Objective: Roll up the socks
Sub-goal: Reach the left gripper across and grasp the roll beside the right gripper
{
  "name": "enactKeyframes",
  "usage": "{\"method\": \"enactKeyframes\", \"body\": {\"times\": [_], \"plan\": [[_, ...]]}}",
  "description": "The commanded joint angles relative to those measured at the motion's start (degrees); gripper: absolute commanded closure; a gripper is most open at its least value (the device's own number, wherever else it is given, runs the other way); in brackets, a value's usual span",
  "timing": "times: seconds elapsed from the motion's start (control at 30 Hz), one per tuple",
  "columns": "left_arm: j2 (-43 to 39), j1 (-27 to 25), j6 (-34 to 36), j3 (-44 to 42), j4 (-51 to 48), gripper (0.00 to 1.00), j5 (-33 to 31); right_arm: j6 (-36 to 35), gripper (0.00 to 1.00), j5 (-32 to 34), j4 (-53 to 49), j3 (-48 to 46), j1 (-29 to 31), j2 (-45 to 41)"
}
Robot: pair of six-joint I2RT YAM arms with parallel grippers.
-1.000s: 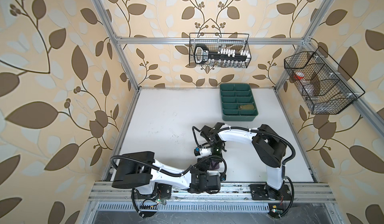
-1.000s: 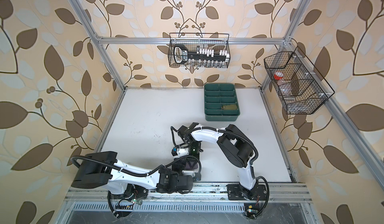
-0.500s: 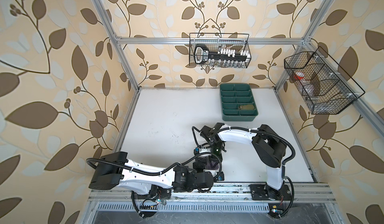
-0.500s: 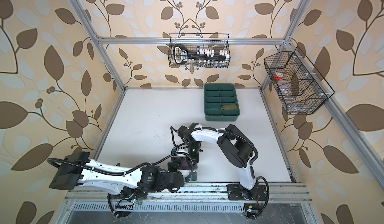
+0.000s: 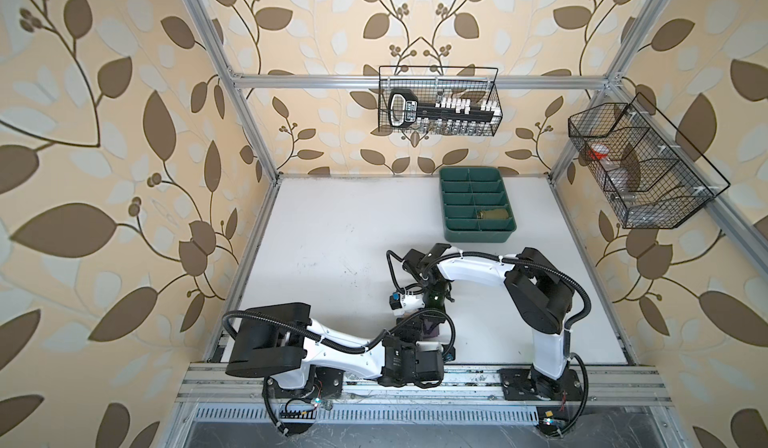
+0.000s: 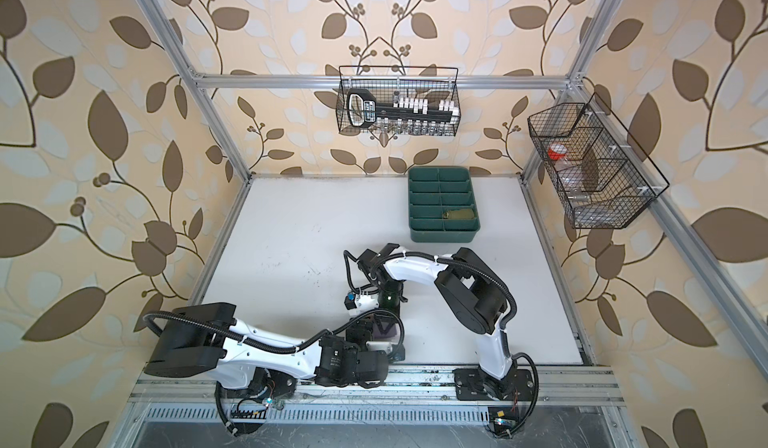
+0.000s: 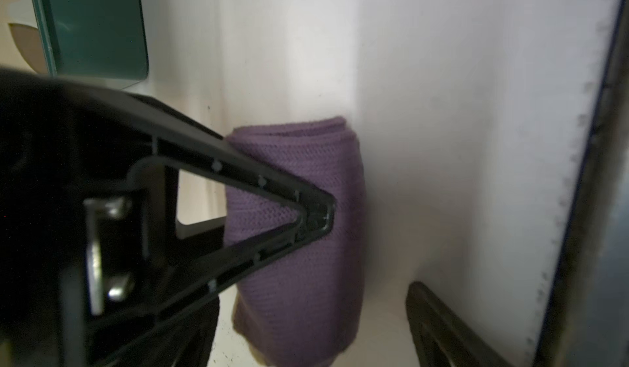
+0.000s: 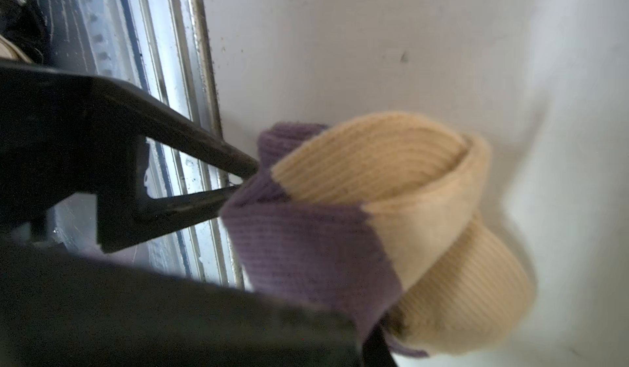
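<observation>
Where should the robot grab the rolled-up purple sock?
Around the middle of the purple ribbed rolled-up sock, squeezing its curved sides from above. It lies sideways on the white table, so that likely keeps the layers wound; pulling the loose beige toe would probably unroll it.

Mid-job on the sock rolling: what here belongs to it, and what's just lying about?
Job:
- purple sock, pinched by right tool, open left tool straddling it
- olive sock, lying in green tray

Lying about:
- back-wall wire basket
- side-wall wire basket

Green divided tray [image 5: 476, 236] (at the back, just right of centre)
</observation>
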Motion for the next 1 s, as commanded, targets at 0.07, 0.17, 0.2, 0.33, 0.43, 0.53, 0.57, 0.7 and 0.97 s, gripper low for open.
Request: {"method": "enactKeyframes", "body": {"times": [0.07,0.17,0.2,0.33,0.43,0.53,0.57,0.7,0.97], "plan": [[4.8,0.9,-0.6,2.9,4.0,0.25,-2.4,-0.3,1.0,-1.0,1.0,-0.2,0.8,0.4],[6.5,0.9,-0.9,3.7,4.1,0.41,-3.2,-0.1,1.0,-1.2,1.0,-0.2,0.9,0.4],[7.0,0.9,-1.1,4.1,3.6,0.49,-3.4,0.0,1.0,-1.0,1.1,-0.1,0.8,0.3],[7.5,0.9,-1.4,4.5,2.1,0.76,-3.0,0.7,1.0,0.1,1.7,-0.5,0.7,-0.4],[7.7,1.1,-1.0,4.9,0.9,0.91,-1.9,1.2,0.87,2.8,3.5,-1.8,0.4,-2.7],[8.2,1.2,-0.3,5.1,-0.2,0.97,-0.5,1.4,0.64,4.9,5.1,-3.5,-0.4,-6.2],[8.2,1.2,-0.1,5.0,-0.5,0.99,0.0,1.4,0.58,5.6,5.7,-5.1,-0.6,-7.7],[7.8,1.4,0.5,4.8,-1.6,1.0,2.0,2.4,0.0,10.4,8.3,-8.4,-2.5,-14.2],[9.0,2.2,1.1,7.2,-5.4,1.0,6.9,7.6,0.0,20.8,16.7,-12.6,-11.7,-30.6]]}}
